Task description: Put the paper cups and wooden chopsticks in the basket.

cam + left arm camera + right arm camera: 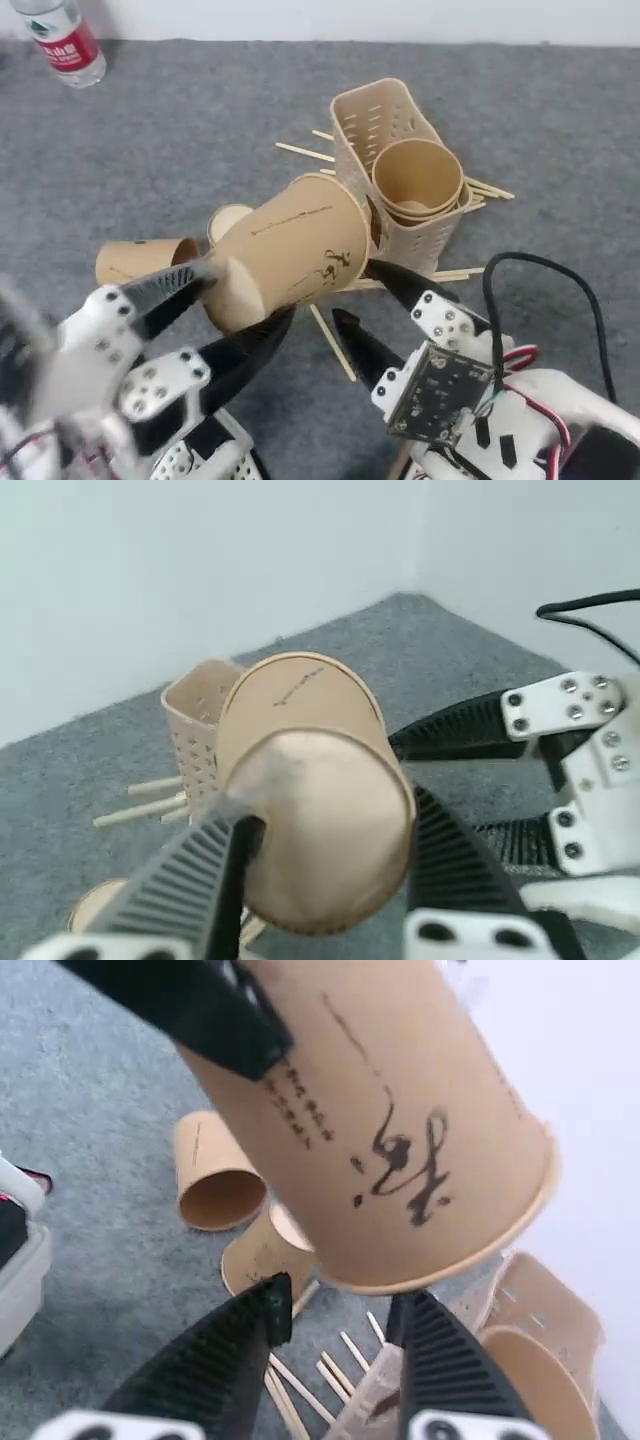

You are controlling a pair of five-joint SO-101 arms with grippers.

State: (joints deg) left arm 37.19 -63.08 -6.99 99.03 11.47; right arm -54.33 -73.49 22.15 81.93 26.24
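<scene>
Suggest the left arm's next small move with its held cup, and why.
Probably ease the paper cup to the open right gripper for a handover: the left end effector grips its base, and its rim hangs beside the basket's side wall, where nested cups already sit.

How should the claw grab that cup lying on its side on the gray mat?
Probably from above, squeezing the lying cup across its middle, one finger on each long side. Its round wall faces up and its mouth points sideways, so there is no rim on top to pinch. The open right claw looks free; the left claw holds the raised cup.
</scene>
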